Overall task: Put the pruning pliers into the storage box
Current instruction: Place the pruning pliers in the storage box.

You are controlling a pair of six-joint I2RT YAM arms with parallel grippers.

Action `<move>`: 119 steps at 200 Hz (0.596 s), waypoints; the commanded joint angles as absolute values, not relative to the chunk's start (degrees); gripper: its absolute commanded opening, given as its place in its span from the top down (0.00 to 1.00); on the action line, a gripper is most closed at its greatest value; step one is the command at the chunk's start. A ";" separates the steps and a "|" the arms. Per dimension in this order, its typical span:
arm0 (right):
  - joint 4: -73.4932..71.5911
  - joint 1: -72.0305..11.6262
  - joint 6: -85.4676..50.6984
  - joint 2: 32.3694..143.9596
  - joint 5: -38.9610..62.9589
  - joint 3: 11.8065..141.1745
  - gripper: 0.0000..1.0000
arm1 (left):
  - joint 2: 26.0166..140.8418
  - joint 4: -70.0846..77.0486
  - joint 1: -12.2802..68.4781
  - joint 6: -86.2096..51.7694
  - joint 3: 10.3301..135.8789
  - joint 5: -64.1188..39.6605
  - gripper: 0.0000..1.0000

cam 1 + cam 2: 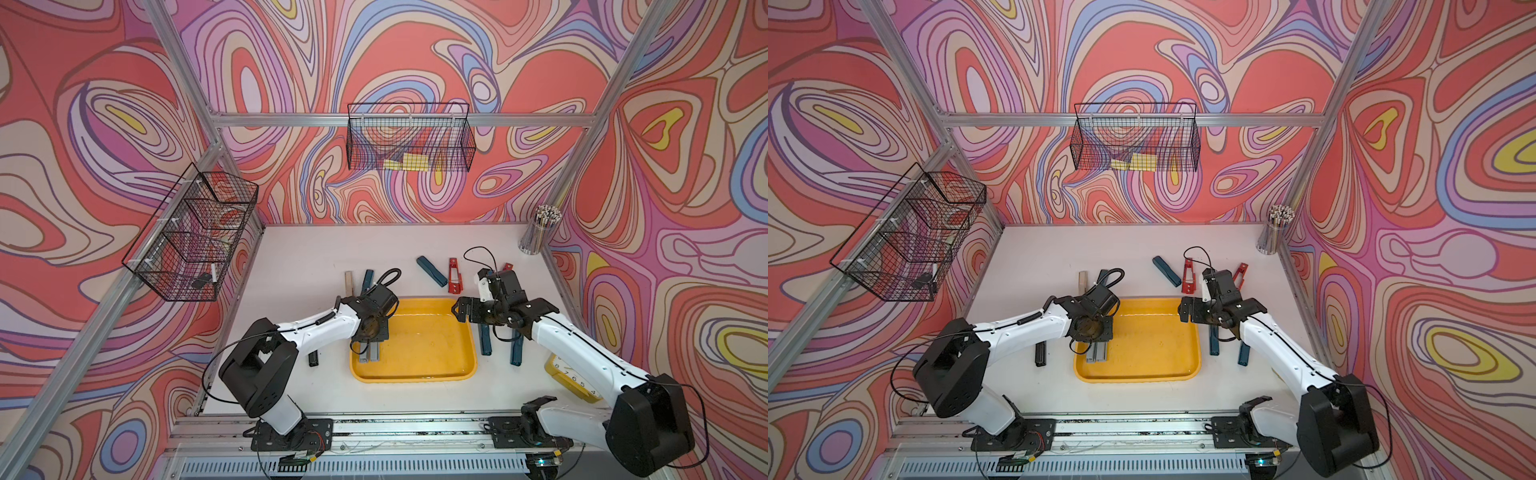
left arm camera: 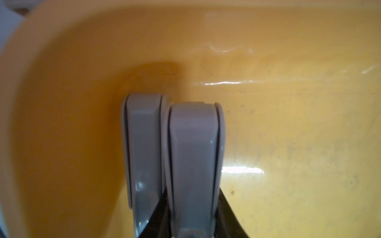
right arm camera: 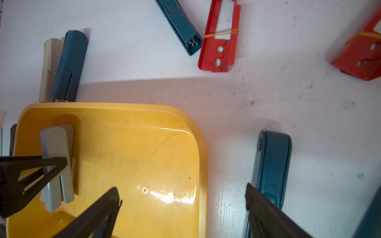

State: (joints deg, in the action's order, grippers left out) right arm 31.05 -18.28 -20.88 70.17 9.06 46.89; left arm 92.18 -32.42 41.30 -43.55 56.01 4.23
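Containing grey pruning pliers [image 1: 373,353] (near one corner) | storage box [image 1: 432,340]

Overhead pair; wrists near storage box [image 3: 144,144]

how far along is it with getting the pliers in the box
Early. One grey bar lies in the box. The left fingers grip a second grey bar beside it, low inside the box, not yet let go. The right gripper is open and empty. Eight are left on the table: one black bar, one beige, four teal, two red.
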 commanded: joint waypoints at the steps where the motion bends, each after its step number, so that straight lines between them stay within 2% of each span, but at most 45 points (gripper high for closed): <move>1: 30.47 -18.02 -21.22 69.04 9.40 46.14 0.02 | 93.31 -35.16 41.48 -43.77 57.78 5.81 1.00; 51: 30.50 -18.02 -21.24 68.99 9.41 46.19 0.02 | 94.80 -36.67 42.01 -43.51 59.45 6.42 1.00; 119: 30.48 -18.02 -21.07 68.84 9.54 45.93 0.02 | 96.04 -37.00 42.56 -43.68 60.13 6.17 0.92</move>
State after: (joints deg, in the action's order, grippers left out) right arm 30.85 -18.28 -21.06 70.17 9.06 46.87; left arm 94.94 -34.52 42.09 -43.51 58.43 4.97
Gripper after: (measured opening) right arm 0.984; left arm 0.300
